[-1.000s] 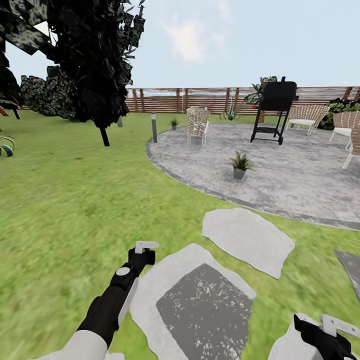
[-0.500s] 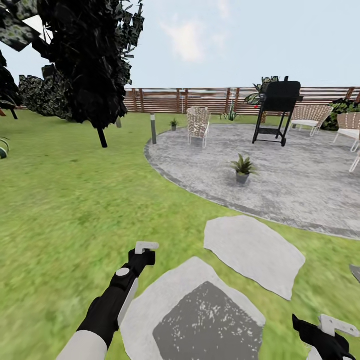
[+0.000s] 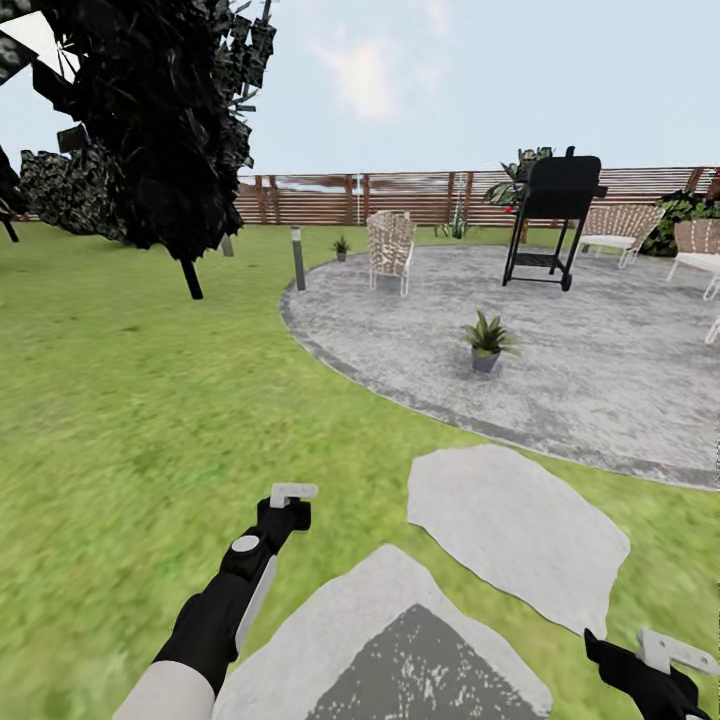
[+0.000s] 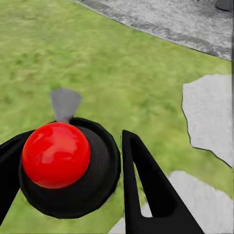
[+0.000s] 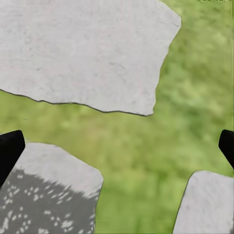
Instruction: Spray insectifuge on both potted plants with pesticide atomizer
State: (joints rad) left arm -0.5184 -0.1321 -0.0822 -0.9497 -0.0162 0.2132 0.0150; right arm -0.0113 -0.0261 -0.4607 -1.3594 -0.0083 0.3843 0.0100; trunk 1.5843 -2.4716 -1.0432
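The pesticide atomizer, a black rounded body topped by a glossy red ball (image 4: 56, 154) with a small grey nozzle, is seen in the left wrist view gripped between the black fingers of the left claw (image 4: 73, 170), which is pinched around it. In the head view the left claw (image 3: 288, 500) is held out low over the lawn at the end of a black-and-white arm.

One potted plant, a low rosette of pointed green leaves in a small grey pot (image 3: 486, 343), stands on the round grey paving (image 3: 600, 370) ahead. A second small potted plant (image 3: 341, 247) is seen farther off at the paving's far-left edge, near a grey post and a woven wicker chair (image 3: 390, 250).

The step in hand is judged to be the approach to the nearer plant. The base is best driven across the pale, irregular stepping stones (image 3: 515, 530) until the rosette lies just below the nozzle, and the nozzle is best turned toward the leaves before spraying.

The right claw (image 3: 665, 665) is seen low at the frame's edge, its black fingertips spread wide with nothing between them over mottled stone and blurred grass. Beyond the paving stand a matte black grill (image 3: 550, 215) and a brown slatted wooden fence (image 3: 400, 197); a dark-leaved tree (image 3: 150, 120) rises on the lawn.
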